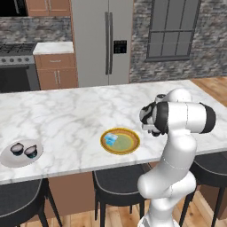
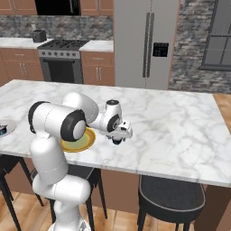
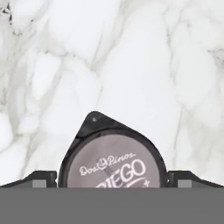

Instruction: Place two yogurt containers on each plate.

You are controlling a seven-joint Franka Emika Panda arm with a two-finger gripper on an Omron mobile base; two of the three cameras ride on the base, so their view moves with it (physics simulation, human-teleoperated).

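Two plates stand on the marble table (image 1: 66, 115), and the count on them is uneven. The pale grey-white plate (image 1: 6, 157) sits near the table's left front edge and carries two dark yogurt cups (image 1: 24, 150), side by side and close together; that plate appears complete. The yellow-rimmed plate (image 1: 128, 144), toward the middle of the front edge, carries one light blue and whitish yogurt cup (image 1: 111, 139) on its left part, so it appears one cup short. A fourth yogurt cup (image 3: 113, 164), dark with a pale printed lid, stands upright on bare marble and is seen from above in the hand view, lying between the two dark fingertips (image 3: 39, 178). The claw (image 2: 118, 140) hangs low over the table just to the right of the yellow-rimmed plate, jaws spread wide and flanking the cup without closing on it; nothing is held. Judgement: three of four placements are done. What remains is to close on this last cup, lift it clear, carry it across the short gap to the yellow-rimmed plate and set it beside the blue one.
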